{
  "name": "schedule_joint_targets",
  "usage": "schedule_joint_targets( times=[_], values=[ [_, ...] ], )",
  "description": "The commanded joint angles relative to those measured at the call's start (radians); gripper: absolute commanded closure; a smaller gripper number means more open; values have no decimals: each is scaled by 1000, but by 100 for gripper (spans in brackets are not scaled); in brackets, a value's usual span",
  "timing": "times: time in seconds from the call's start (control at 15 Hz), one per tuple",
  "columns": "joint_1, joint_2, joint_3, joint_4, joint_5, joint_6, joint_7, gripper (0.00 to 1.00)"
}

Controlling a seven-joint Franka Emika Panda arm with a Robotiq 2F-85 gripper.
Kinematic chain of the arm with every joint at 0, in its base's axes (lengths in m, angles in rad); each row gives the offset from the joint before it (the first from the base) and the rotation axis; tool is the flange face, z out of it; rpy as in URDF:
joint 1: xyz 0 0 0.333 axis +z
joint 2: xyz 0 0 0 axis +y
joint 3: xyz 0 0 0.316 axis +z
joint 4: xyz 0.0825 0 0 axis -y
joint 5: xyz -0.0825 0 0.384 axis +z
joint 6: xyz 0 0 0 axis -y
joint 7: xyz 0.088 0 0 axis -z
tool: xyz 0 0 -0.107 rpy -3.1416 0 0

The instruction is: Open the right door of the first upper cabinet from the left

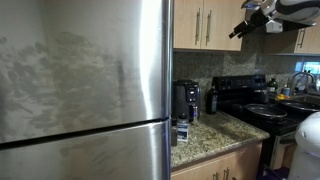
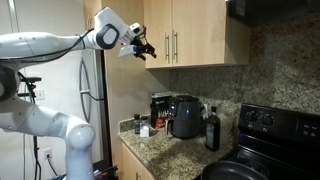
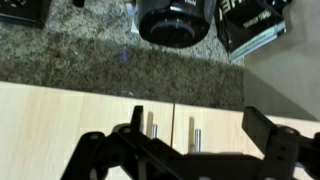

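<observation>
The first upper cabinet (image 2: 195,35) is light-tan wood with two shut doors and paired silver bar handles at the centre. The right door (image 2: 212,35) shows in both exterior views (image 1: 222,22), with its handle (image 2: 177,45) near its left edge. My gripper (image 2: 143,47) is open and empty, in the air in front of the cabinet at handle height, apart from it (image 1: 240,28). The wrist view looks upside down: the right door (image 3: 70,115) and its handle (image 3: 152,128) lie left of the seam, with my open jaws (image 3: 197,114) before both handles.
A steel fridge (image 1: 80,90) stands beside the cabinet. Below, on the granite counter (image 2: 175,145), stand a black air fryer (image 2: 185,115), a dark bottle (image 2: 211,128) and small boxes. A black stove (image 1: 255,105) and range hood (image 2: 275,10) lie beyond.
</observation>
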Motion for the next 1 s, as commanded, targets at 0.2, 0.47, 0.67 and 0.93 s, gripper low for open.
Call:
schedule_joint_targets(
  times=[0.2,0.47,0.67,0.93],
  values=[
    [-22,74,5,80,48,39,19,0],
    [-22,295,-21,229,88,168,93,0],
    [-30,277,-9,204,92,168,82,0],
    [-42,331,4,236,87,196,91,0]
  ],
)
